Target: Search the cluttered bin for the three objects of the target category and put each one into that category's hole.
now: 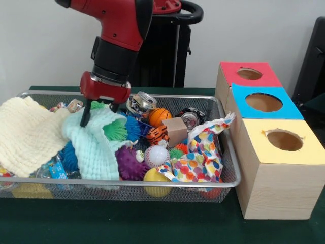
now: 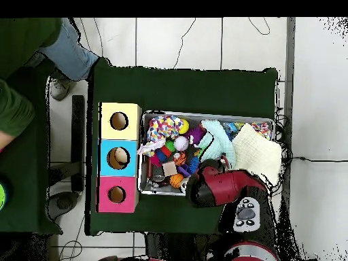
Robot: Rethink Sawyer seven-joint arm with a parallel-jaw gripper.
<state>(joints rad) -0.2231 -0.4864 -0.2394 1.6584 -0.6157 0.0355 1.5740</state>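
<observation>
We see soft, even light in both views, and nothing looks dark. The wall (image 1: 40,46) behind is bright and plain. Small shiny spots sit on the cans (image 1: 142,101). A faint shadow lies under the wire bin (image 1: 231,152) on the green table (image 1: 127,223). From above, the white floor (image 2: 319,88) looks very bright.
</observation>
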